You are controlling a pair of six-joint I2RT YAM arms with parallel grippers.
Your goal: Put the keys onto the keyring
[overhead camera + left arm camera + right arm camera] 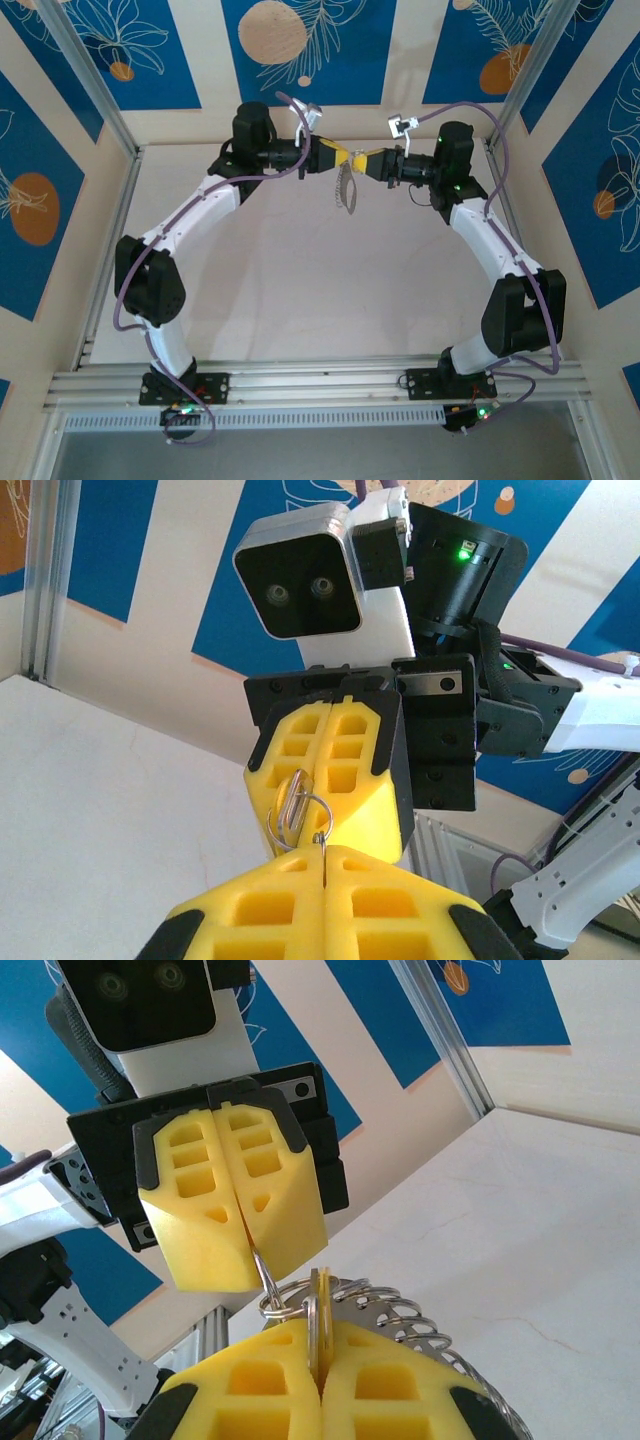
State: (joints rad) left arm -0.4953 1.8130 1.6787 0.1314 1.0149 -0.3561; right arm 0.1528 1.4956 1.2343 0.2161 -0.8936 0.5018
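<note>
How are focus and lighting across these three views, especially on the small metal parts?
Top external: even light, sharp, but the keys are a tiny sliver. Left wrist: keyring crisp, near yellow fingers of the left gripper soft. Right wrist: keys readable, bright table low in contrast.

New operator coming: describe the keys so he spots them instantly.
Find the white table; above its far middle the yellow left tool and right tool meet tip to tip. At that point are the keys, just above the keyring's long grey coil-edged loop, the only dangling metal there.
</note>
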